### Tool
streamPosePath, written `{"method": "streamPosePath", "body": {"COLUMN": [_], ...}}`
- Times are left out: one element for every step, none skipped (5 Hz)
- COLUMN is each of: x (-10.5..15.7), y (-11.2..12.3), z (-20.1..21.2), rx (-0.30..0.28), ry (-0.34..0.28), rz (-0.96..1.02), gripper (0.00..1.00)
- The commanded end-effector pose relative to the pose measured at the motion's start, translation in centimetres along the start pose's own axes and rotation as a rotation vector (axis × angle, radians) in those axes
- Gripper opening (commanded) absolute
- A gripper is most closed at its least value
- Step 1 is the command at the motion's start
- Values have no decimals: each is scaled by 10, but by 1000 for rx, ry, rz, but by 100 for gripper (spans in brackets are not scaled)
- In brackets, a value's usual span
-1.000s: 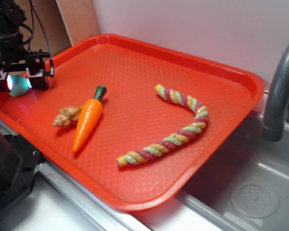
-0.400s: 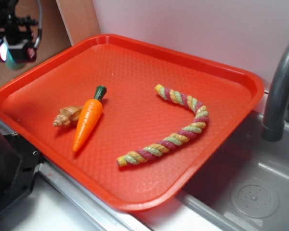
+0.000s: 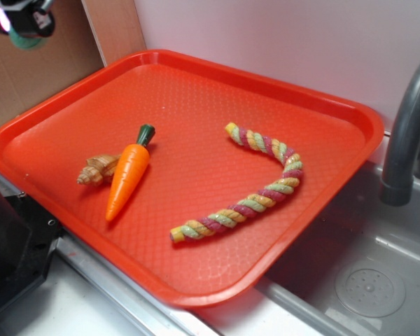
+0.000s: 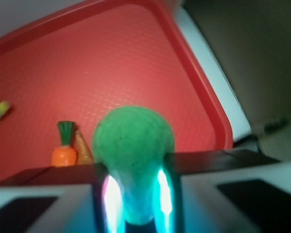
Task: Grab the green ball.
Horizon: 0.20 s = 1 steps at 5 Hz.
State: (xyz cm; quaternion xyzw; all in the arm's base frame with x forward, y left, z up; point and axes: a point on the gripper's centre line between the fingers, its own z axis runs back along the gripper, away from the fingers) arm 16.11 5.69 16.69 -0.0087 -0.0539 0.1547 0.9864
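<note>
Gripper is clamped on the green ball, held high above the red tray's left corner, clear of the toy carrot.

one green ball, one toy carrot, one seashell, one twisted rope, one red tray, one faucet.

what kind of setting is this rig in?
Probably a toy kitchen sink setup in a lab. A grey faucet stands over a sink basin with a drain, and an orange tray beside it holds a toy carrot and a braided rope.
</note>
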Motion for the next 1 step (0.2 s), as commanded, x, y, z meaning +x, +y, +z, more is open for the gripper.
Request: {"method": "streamPosePath", "body": {"x": [18], "y": [26], "z": [9], "rx": [-83], "ry": [-14], "rz": [-130], "gripper": [0]}}
